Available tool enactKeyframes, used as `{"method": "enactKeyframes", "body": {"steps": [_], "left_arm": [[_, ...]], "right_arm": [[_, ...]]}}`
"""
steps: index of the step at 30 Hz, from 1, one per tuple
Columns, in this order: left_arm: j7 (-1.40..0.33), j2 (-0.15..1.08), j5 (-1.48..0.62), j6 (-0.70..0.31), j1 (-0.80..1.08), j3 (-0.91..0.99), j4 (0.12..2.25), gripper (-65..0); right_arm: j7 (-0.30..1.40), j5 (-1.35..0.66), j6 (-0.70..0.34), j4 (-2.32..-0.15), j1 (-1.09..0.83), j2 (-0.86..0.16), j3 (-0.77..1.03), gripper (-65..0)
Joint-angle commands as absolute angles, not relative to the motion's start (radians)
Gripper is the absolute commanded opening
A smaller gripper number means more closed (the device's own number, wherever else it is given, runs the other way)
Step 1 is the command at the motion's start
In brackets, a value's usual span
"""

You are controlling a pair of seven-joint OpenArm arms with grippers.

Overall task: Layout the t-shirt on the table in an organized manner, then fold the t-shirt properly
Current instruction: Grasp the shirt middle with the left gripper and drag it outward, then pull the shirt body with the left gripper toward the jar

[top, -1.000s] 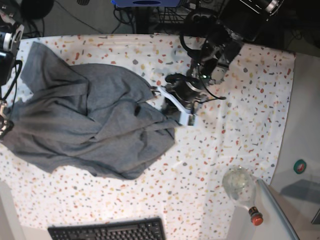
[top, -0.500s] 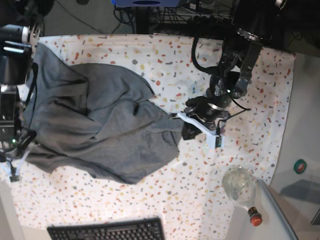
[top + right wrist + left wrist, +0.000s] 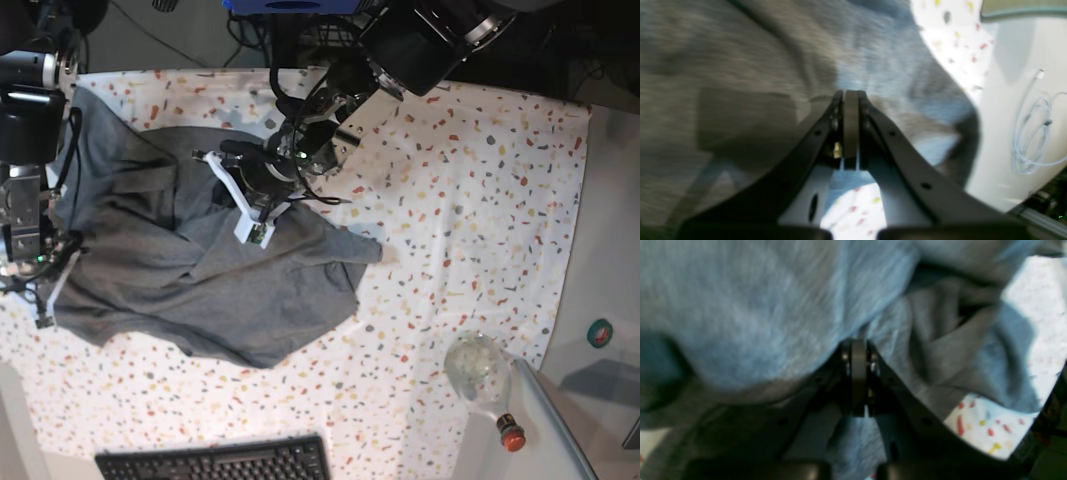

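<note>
soft heather-grey t-shirt (image 3: pixel 200 260) lies rumpled on flecked table (image 3: pixel 480 200).

The crumpled heather-grey cotton t-shirt (image 3: pixel 200 250) lies on the left half of the white flecked cloth-covered worktop (image 3: pixel 480 200) in the base view. The left tool (image 3: pixel 250 205) sits over the shirt's upper middle, the right tool (image 3: pixel 45 290) at its left edge. A clear glass bottle (image 3: pixel 480 375) lies off the worktop's lower right corner, a black keyboard (image 3: pixel 215 460) below the shirt.
</note>
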State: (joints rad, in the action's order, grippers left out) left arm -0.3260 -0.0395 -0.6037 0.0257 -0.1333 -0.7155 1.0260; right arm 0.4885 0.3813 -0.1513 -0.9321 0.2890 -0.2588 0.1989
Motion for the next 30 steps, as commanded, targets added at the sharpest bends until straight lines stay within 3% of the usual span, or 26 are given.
{"method": "enactKeyframes", "body": {"steps": [1, 3, 8, 14, 24, 30], "left_arm": [[-0.321, -0.053, -0.608, 0.018, -0.159, -0.716, 1.024, -65.0], [-0.325, -0.045, -0.608, 0.018, -0.16, -0.717, 1.003, -65.0], [-0.325, 0.124, -0.618, 0.024, -0.134, -0.7, 1.053, -65.0], [-0.325, 0.292, -0.618, 0.024, -0.082, -0.538, 1.185, -65.0], [-0.325, 0.354, -0.61, 0.024, -0.11, -0.349, 1.153, -65.0], [-0.325, 0.355, -0.615, 0.024, -0.188, -0.305, 1.082, -65.0]], "right_arm": [[0.476, 0.389, -0.143, -0.949, 0.308, -0.274, 0.205, -65.0], [0.476, 0.389, -0.143, -0.949, 0.302, -0.274, 0.205, -65.0], [0.476, 0.389, -0.143, -0.963, 0.277, -0.275, 0.2, -65.0], [0.466, 0.384, -0.143, -0.969, 0.295, -0.222, 0.194, -65.0], [0.519, 0.389, -0.243, -0.983, 0.318, -0.099, 0.05, -65.0], [0.545, 0.389, -0.246, -1.188, 0.254, -0.079, 0.018, -65.0]]}}
